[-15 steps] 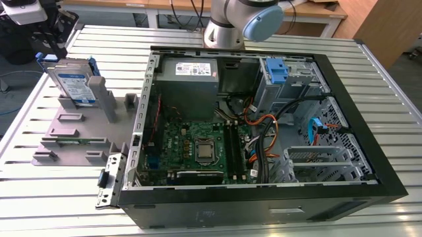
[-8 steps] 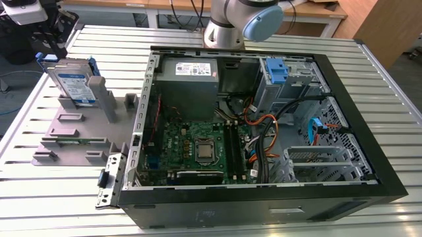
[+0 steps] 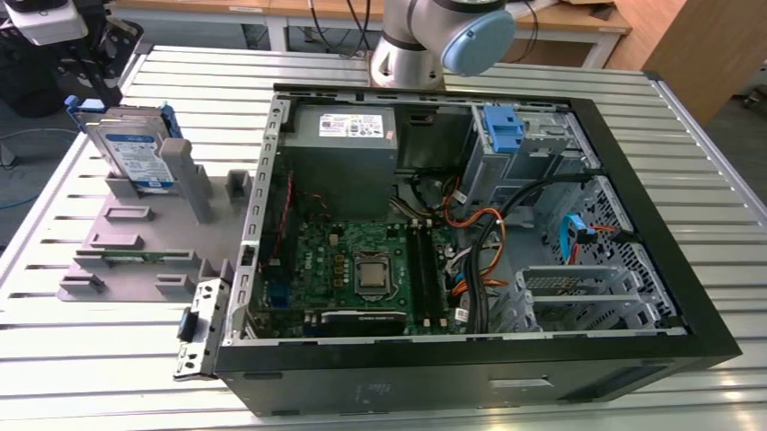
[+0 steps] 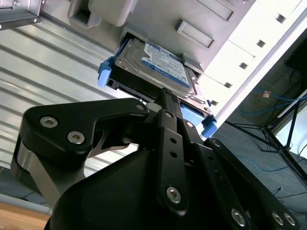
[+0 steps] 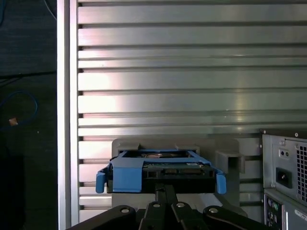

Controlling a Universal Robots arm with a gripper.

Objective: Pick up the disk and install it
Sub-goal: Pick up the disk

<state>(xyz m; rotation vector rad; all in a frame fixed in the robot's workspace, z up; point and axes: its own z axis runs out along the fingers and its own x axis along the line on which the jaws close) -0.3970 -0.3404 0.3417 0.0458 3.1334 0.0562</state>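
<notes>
Closest thing first: the hand (image 4: 165, 96) looked clenched. Its fingers (image 4: 169, 122) were drawn together with nothing I could make out between them, and the tips sat right at the near edge of the disk (image 4: 160, 60). I couldn't tell if they were touching it or just shy of it.

The disk wasn't lifted yet. It stood on edge, tilted a little, in the grey stand (image 3: 144, 242), with its blue carrier (image 5: 127, 178) wrapped round it and an upright post (image 3: 182, 171) just beside it. In the exterior view the stand sat on the slatted tabletop (image 5: 192, 72) at 9 o'clock of the open case (image 3: 671, 269), and the disk was up at the stand's 11 o'clock end.

Here's what worried me. A clenched hand that close wasn't gripping anything, so any push forward would just shove the disk, and something leaning like that could tip or jam crooked in its slot. Even with a proper grip, a slightly skewed pull could catch the carrier on that post and drag the whole stand along, since nothing seemed to pin it down.

Further off, inside the case, the loose cables (image 3: 480, 242) drooped at about 3 o'clock, near the blue bay (image 3: 506, 127) up at 1 o'clock. I figured they could easily snag a carrier corner.
</notes>
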